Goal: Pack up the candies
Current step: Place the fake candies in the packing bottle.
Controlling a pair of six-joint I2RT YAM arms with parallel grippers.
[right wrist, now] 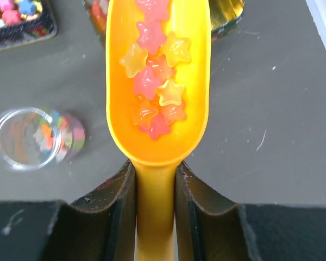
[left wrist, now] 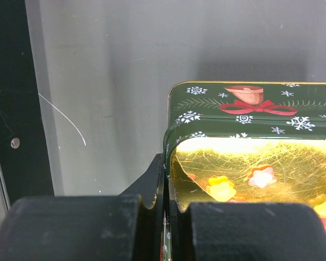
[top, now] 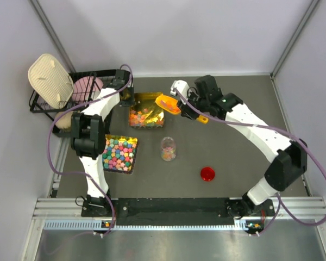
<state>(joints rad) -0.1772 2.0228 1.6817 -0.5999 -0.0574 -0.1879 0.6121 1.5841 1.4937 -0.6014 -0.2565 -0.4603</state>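
- Wire basket point(top: 42, 104) sits at your far left, with a beige piece and a pink piece in it. It plays no part in this step.
- Your left gripper point(left wrist: 165, 209) is clenched on the tin point(left wrist: 206, 117), its fingers pinching the near wall from both sides. All you need to do there is hold the tin steady.
- Near the left arm a second tin point(top: 126, 140) holds chunky candies point(top: 118, 155), too many to count. Leave these alone.
- The candies point(right wrist: 152, 81) you are packing are the orange, yellow and pink stars. About ten lie in the scoop point(right wrist: 152, 152), the tin holds more than you can count, and some are already in the jar.
- The scoop is loaded and held above the tin's right edge. I judge you are mid-carry: scooped but not yet poured.
- The jar point(top: 168, 148) stands open, apart from both tins, on the side of the tin nearer the arm bases.
- Next, bring the scoop's tip over the jar's mouth, keeping it level on the way, then tilt it slowly. The mouth looks little wider than the scoop, so a fast tip is likely to spill stars.
- A red lid point(top: 207, 174) lies on the table to the right of the jar. It should go on last.
- Your right gripper point(right wrist: 155, 185) grasps the scoop's handle between both fingers.
- Count: two tins, one scoop, one jar, one lid, one basket.
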